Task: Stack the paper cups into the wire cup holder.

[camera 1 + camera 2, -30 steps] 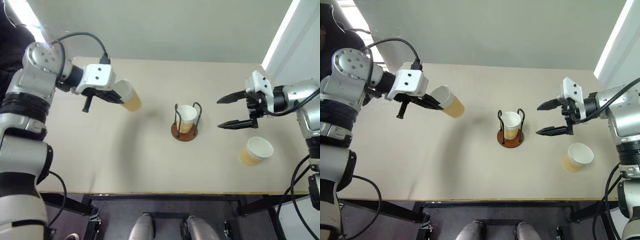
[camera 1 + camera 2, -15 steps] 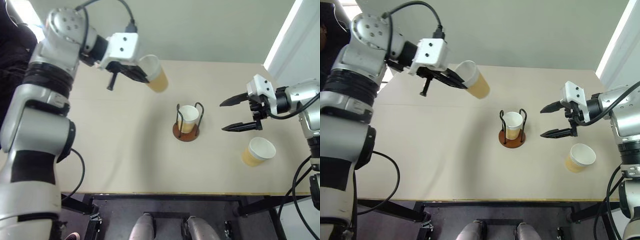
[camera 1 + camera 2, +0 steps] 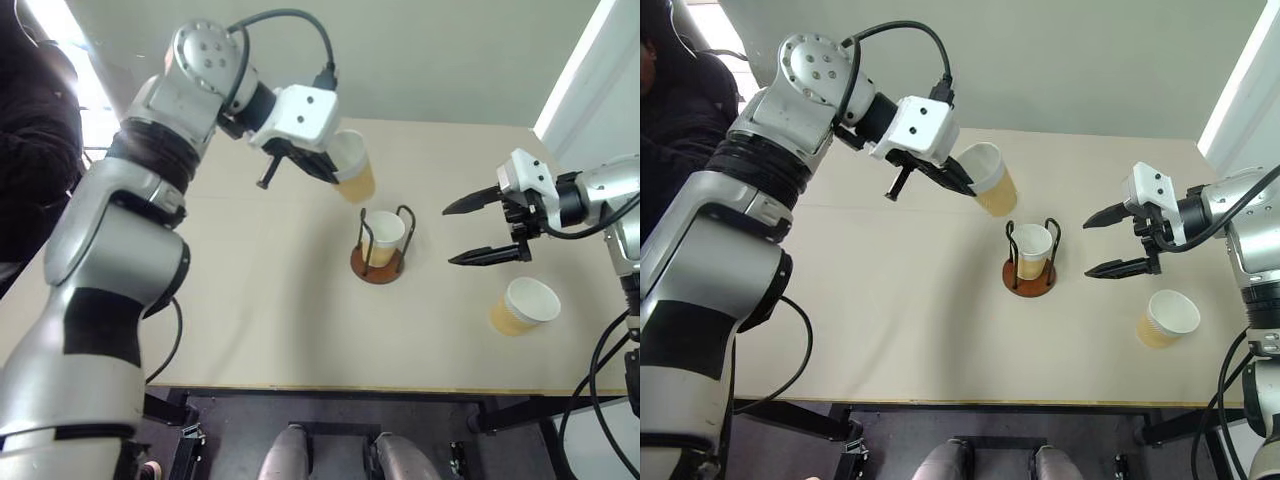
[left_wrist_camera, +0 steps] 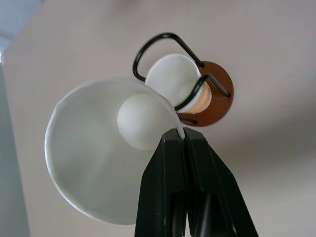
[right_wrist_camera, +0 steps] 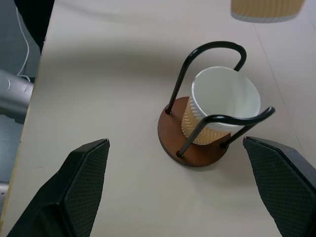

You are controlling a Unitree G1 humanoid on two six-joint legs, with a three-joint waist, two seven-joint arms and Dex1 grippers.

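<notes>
Dark clothing of a person [image 3: 35,150] shows at the far left edge, beside the beige table [image 3: 220,300]. Over the table's rear left part, the left gripper [image 3: 335,172] is closed on the rim wall of a paper cup [image 3: 352,166], one black finger inside the cup and one outside, as the left wrist view shows with the fingertips [image 4: 177,143] pressed together over the white rim. This held cup [image 3: 985,177] is tilted, its open mouth turned toward the arm and its yellow-tan base pointing down and to the right. It hangs in the air just behind and to the left of the wire cup holder [image 3: 378,265], apart from it; in the left wrist view the holder's two dark loops [image 4: 163,49] and reddish-brown disc base appear beyond the cup's rim.

Near the middle of the table the wire cup holder stands upright, and a second paper cup [image 3: 381,237] sits inside it, upright between the two wire loops, mouth up and resting on the disc base [image 5: 195,150]. Its white inside looks bare, though the bottom is hard to make out.

To the right of the holder, the right gripper [image 3: 480,228] hovers above the table with its two fingers spread wide, holding nothing and pointing toward the holder, near it but not touching. In the right wrist view its fingers [image 5: 81,187] frame the holder on either side.

Farther right and nearer the front edge, a third paper cup [image 3: 520,306] stands on the table, mouth up, well apart from the holder and just below the right gripper.
</notes>
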